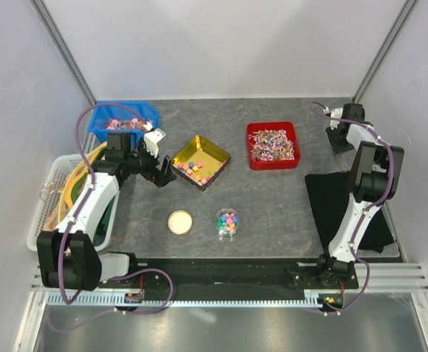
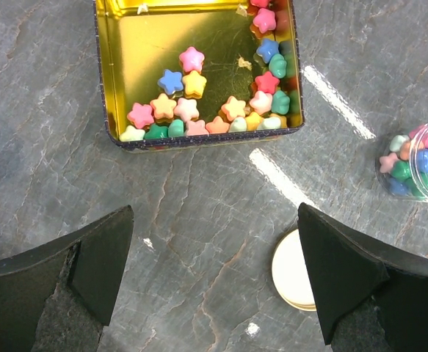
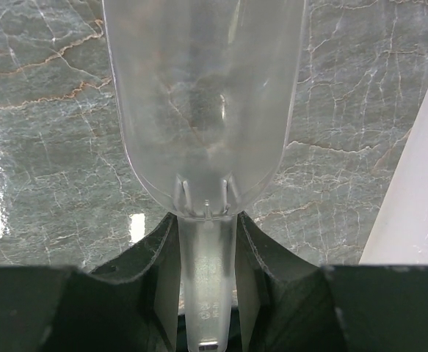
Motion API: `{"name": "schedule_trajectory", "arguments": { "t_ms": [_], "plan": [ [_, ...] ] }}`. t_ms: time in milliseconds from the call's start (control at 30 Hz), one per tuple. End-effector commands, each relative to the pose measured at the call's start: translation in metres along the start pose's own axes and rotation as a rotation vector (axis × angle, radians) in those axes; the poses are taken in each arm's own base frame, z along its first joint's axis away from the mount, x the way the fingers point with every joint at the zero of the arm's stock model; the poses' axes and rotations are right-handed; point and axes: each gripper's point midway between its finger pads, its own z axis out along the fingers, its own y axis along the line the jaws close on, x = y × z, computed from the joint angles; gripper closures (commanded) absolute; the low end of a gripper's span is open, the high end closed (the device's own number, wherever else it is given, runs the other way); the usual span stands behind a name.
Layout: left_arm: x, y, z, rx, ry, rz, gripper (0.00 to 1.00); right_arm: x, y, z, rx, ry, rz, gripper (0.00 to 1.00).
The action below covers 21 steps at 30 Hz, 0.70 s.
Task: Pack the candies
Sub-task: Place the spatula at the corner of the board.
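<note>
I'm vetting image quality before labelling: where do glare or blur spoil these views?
Left wrist: white glare streaks on the table near the tin; candies sharp. Right wrist: the clear scoop looks hazy, glare at the left edge. Top: evenly lit, no blur.

White arm links (image 1: 90,202), black joints (image 1: 68,258), looping purple cables (image 1: 107,105)

I find the table (image 2: 199,213) a veined, stone-look surface, smooth with a mild sheen. The tin (image 2: 169,37) is metal, gold and glossy inside. The candies (image 2: 192,59) look smooth and matt. The jar (image 2: 393,183) is clear glossy plastic, and the lid (image 2: 291,271) is cream and matt. The scoop (image 3: 206,110) is clear, faintly frosted plastic. My left fingers (image 2: 103,264) are black, matt and grainy.
</note>
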Motion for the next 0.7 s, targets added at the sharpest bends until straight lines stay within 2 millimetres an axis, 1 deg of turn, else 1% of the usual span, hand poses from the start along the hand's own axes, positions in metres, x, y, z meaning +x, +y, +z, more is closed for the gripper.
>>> {"name": "schedule_trajectory", "arguments": {
  "t_ms": [0, 33, 100, 133, 200, 233, 367, 400, 467, 500, 533, 567, 600, 633, 667],
  "plan": [
    [-0.008, -0.006, -0.002, 0.033, -0.047, 0.046, 0.0, -0.006, 0.002, 0.001, -0.029, -0.036, 0.012, 0.77],
    [-0.009, -0.007, -0.002, 0.039, -0.052, 0.049, 0.0, -0.007, 0.002, 0.0, -0.032, -0.038, 0.009, 0.68],
    [-0.008, -0.01, -0.003, 0.053, -0.058, 0.056, 0.0, -0.008, 0.002, -0.004, -0.031, -0.047, 0.009, 0.62],
    [-0.01, -0.011, -0.003, 0.057, -0.062, 0.061, 0.0, -0.01, 0.001, -0.006, -0.03, -0.053, 0.008, 0.56],
    [-0.008, -0.014, -0.003, 0.068, -0.064, 0.066, 0.0, -0.014, -0.001, -0.014, -0.024, -0.067, 0.01, 0.52],
    [-0.008, -0.013, -0.003, 0.068, -0.064, 0.069, 0.0, -0.018, 0.003, -0.018, -0.049, -0.088, 0.009, 0.5],
    [-0.007, -0.014, -0.004, 0.069, -0.058, 0.088, 0.0, -0.035, 0.0, -0.04, -0.055, -0.152, 0.005, 0.47],
    [-0.005, -0.014, -0.005, 0.068, -0.053, 0.104, 0.0, -0.044, -0.003, -0.051, -0.049, -0.18, 0.003, 0.46],
    [-0.005, -0.012, -0.007, 0.056, -0.052, 0.133, 0.0, -0.053, -0.001, -0.066, -0.07, -0.219, -0.003, 0.42],
    [-0.003, -0.012, -0.007, 0.051, -0.044, 0.138, 0.0, -0.063, -0.003, -0.083, -0.068, -0.262, -0.008, 0.4],
    [0.0, -0.011, -0.007, 0.049, -0.035, 0.139, 0.0, -0.065, -0.002, -0.09, -0.078, -0.272, -0.011, 0.34],
    [0.002, -0.011, -0.006, 0.048, -0.03, 0.145, 0.0, -0.069, 0.0, -0.099, -0.093, -0.294, -0.014, 0.33],
    [0.008, -0.011, -0.005, 0.052, -0.016, 0.154, 0.0, -0.078, 0.001, -0.114, -0.092, -0.324, -0.025, 0.33],
    [0.012, -0.011, -0.004, 0.054, -0.006, 0.159, 0.0, -0.076, 0.006, -0.122, -0.109, -0.314, -0.041, 0.31],
    [0.015, -0.011, -0.004, 0.053, 0.001, 0.163, 0.0, -0.078, 0.01, -0.129, -0.12, -0.322, -0.054, 0.24]
  ]
}}
